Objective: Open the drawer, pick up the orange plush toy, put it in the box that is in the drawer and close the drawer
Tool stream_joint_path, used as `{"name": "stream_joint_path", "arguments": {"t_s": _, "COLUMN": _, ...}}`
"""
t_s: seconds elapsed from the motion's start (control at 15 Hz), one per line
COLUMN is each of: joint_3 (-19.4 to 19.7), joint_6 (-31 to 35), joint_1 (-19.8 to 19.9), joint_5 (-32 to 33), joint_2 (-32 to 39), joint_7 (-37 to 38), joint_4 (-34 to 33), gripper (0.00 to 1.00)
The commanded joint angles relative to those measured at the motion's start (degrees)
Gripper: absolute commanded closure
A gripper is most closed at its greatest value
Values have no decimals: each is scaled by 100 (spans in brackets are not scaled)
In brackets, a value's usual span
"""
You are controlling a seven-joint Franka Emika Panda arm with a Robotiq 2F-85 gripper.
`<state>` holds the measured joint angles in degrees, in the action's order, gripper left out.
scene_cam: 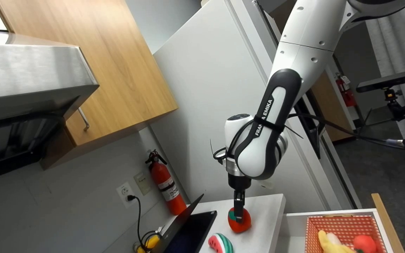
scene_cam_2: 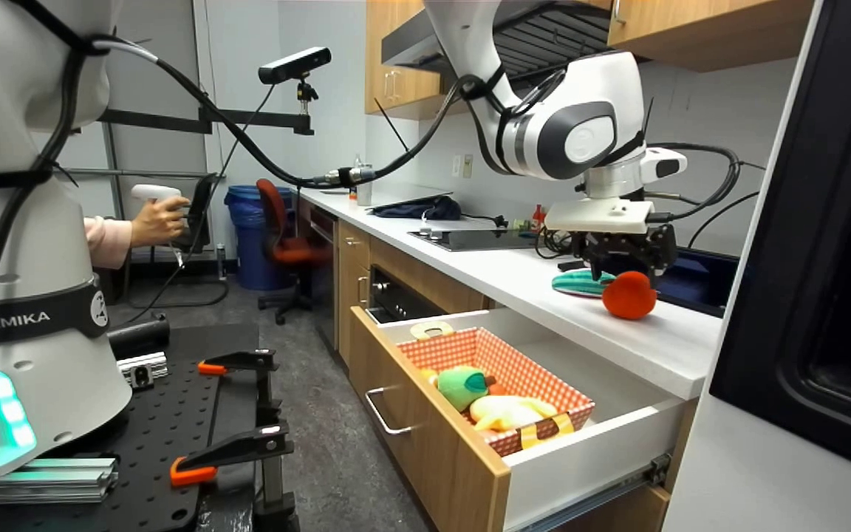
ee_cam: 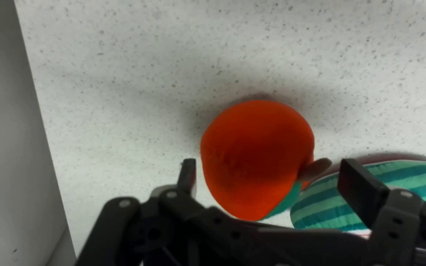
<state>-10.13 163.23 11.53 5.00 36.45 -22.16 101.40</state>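
Gripper stands with jaws spread, the orange plush toy between them on the countertop; the wrist view shows a gap at each side; jaw height is hard to judge. Both exterior views add the drawer, extended, holding the box.

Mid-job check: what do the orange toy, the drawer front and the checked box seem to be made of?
Orange toy: probably stuffed fabric, matte; no glare, slight creasing near one edge.
Drawer front: wood or wood-look laminate, low sheen; the tan wood tone suggests it.
Checked box: cloth-covered or printed card, I can't tell which; dull red-and-white gingham on its walls.
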Motion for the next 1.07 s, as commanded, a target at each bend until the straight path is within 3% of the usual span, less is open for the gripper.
{"name": "stream_joint_path", "arguments": {"t_s": 0.0, "joint_3": -106, "joint_6": 19, "joint_1": 30, "joint_5": -125, "joint_2": 255, "joint_7": -176, "joint_4": -267, "gripper": 34}}
{"name": "stream_joint_path", "arguments": {"t_s": 0.33, "joint_3": -48, "joint_6": -32, "joint_1": 49, "joint_5": -73, "joint_2": 262, "joint_7": -181, "joint_4": -272, "gripper": 73}}
{"name": "stream_joint_path", "arguments": {"t_s": 0.6, "joint_3": 143, "joint_6": -6, "joint_1": -18, "joint_5": -4, "joint_2": 43, "joint_7": -45, "joint_4": 84, "gripper": 97}}
{"name": "stream_joint_path", "arguments": {"t_s": 1.0, "joint_3": 360, "joint_6": 59, "joint_1": -42, "joint_5": -11, "joint_2": -832, "joint_7": 140, "joint_4": 1414, "gripper": 96}}
